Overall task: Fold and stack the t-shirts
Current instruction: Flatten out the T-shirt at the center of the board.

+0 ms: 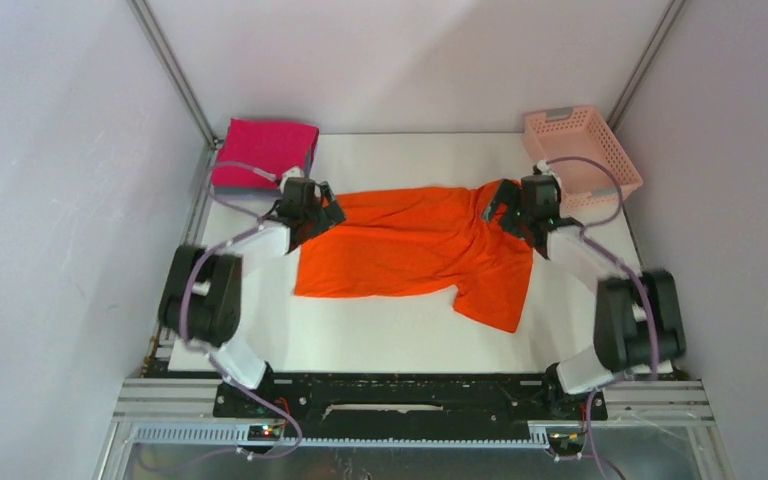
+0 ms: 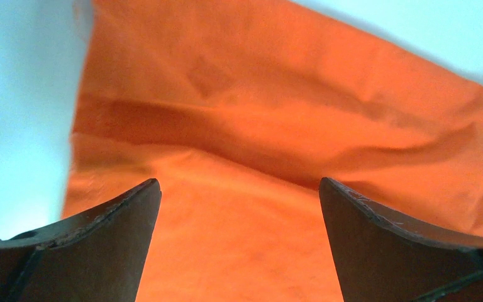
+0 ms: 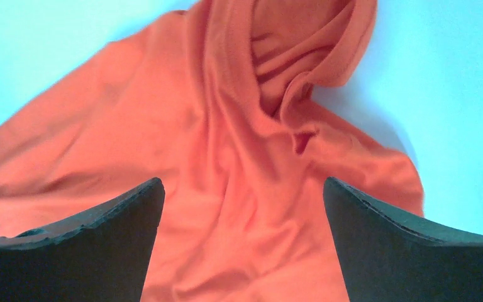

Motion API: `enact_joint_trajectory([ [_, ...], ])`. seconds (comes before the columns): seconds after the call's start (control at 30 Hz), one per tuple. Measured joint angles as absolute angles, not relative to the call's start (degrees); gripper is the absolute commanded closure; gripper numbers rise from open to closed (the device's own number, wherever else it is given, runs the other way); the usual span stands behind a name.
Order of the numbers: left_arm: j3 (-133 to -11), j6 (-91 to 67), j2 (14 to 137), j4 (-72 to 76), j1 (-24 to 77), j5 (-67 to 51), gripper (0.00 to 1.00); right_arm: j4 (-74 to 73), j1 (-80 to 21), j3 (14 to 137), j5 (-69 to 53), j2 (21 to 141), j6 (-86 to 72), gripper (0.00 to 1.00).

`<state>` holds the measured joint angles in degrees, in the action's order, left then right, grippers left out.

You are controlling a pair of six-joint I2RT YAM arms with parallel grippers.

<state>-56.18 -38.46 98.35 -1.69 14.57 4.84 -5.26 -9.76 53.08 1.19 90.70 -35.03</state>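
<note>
The orange t-shirt (image 1: 410, 245) lies spread sideways across the middle of the table (image 1: 360, 340). It is flat in the body but rumpled at its right end, where the collar (image 3: 302, 44) is bunched. It looks laid out for folding, and no fold has been made yet.

The left pincer (image 1: 328, 212) is low over the shirt's far left edge. The right pincer (image 1: 505, 205) is over the collar end. Both have their jaws spread wide with cloth below the gap, holding nothing. They are only passing over the shirt.

A folded pink shirt (image 1: 263, 150) waits at the far left corner, likely the base of the stack. A basket (image 1: 615, 140) stands at the far right corner, close behind the right arm. Neither blocks the shirt.
</note>
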Motion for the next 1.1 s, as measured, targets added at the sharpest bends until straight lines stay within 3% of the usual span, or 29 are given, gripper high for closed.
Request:
enact_joint_trajectory([
  [0.27,-37.7,-41.5,61.2,-7.4,18.8,18.5,0.0,-6.7,-10.8,33.0,10.2,50.1,-38.0,0.0],
  [0.43,-25.4,-46.3,50.4,-16.4,18.7,22.6,0.06,-10.7,-9.9,24.2,15.0,36.2,-40.2,0.0],
  [0.6,-23.4,-48.2,50.1,-20.0,18.7,23.4,0.27,-12.8,-9.9,21.5,15.5,32.3,-40.6,0.0],
  [0.73,-23.6,-48.1,56.5,-19.4,18.7,23.2,0.46,-12.8,-9.9,21.5,15.5,33.4,-40.6,0.0],
  [0.97,-28.1,-48.0,68.8,-18.5,18.7,22.3,0.51,-12.8,-9.9,21.5,15.5,36.6,-40.5,0.0],
  [1.1,-30.4,-47.9,72.4,-17.9,18.7,22.2,0.59,-12.8,-9.9,21.5,15.6,36.8,-40.5,0.0],
])
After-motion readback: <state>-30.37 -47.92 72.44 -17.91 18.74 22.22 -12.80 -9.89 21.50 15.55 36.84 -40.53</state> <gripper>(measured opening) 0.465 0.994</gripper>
